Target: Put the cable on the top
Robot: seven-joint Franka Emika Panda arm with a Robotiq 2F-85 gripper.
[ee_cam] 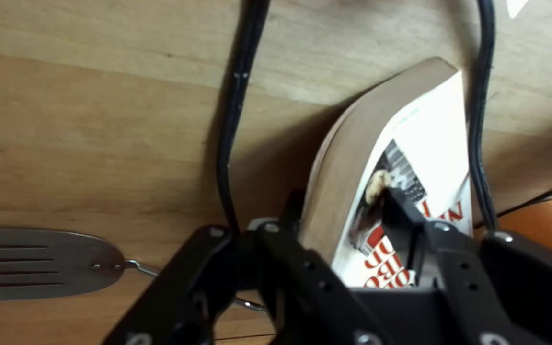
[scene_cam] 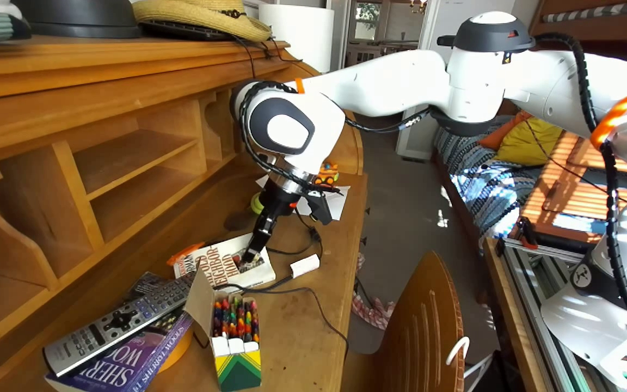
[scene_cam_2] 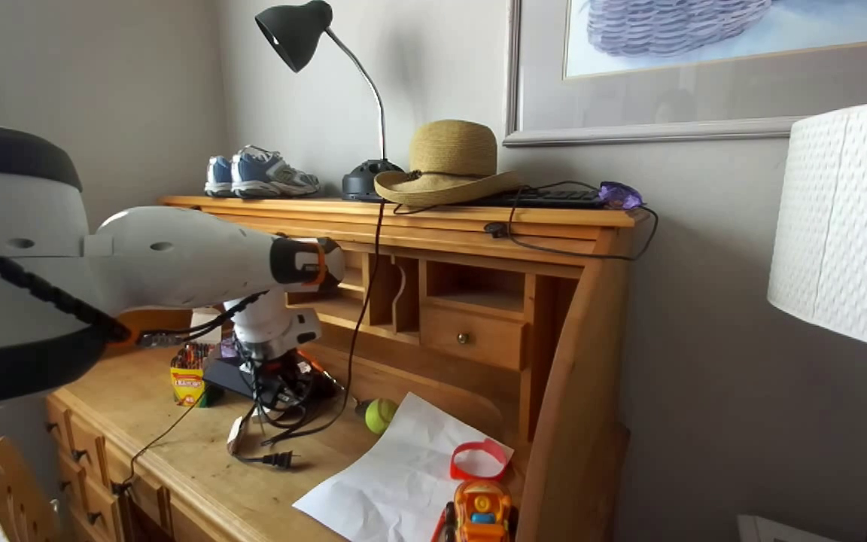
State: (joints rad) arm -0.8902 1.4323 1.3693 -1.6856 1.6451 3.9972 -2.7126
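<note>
The gripper (ee_cam: 344,206) is pointing down at the desk (scene_cam: 286,332) with its fingers (scene_cam: 260,234) standing moderately apart; the end of a paperback (ee_cam: 400,158) is showing in the gap, and whether either finger is pressing on it I cannot tell. In the wrist view the cable (ee_cam: 236,96) is running as 2 black strands, 1 outside each finger, and none of it is showing between them. In an exterior view its plug (scene_cam_2: 278,460) is resting on the desk near a sheet of paper (scene_cam_2: 396,482), while a black length, probably the same cable, is hanging down from the top ledge (scene_cam_2: 576,217) beside the straw hat (scene_cam_2: 452,150). The fingers are likely straddling the paperback to grip it and lift it away from the cable; a catch would probably be calling for a small sideways shift.

The cubbyholes (scene_cam: 134,152) are walling in the back of the desk, so the easier lifting room is probably lying toward the front edge, where the chair (scene_cam: 425,326) is standing. The ledge's lip is jutting out above the cubbyholes and might be catching a rising loop. Along it the hat, the lamp (scene_cam_2: 364,181) and the shoes (scene_cam_2: 272,177) are standing in a row, so the cable would be going into the gaps between them
</note>
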